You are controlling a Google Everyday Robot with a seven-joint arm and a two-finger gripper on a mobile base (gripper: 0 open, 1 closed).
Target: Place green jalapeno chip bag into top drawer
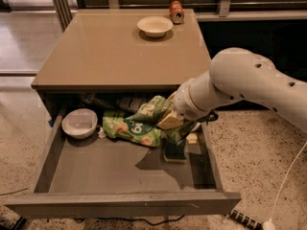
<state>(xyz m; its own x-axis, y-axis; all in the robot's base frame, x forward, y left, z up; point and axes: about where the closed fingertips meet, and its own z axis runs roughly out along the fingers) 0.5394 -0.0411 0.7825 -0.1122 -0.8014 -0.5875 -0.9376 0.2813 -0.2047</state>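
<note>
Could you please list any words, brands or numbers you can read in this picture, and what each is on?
On the lighter green bag in the top drawer: big white round letters, too blurred to read.
On the green jalapeno chip bag, held by the gripper over that drawer: lettering blurred.
On the can on the table: label unreadable.
Nothing can be quoted.

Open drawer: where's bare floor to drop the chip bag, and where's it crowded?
Free: the front half of the top drawer, from the front panel back to the white bowl and lighter green bag. Crowded: the back row, plus the dark block at right, under the gripper holding the green jalapeno chip bag. The tabletop is also mostly bare.
</note>
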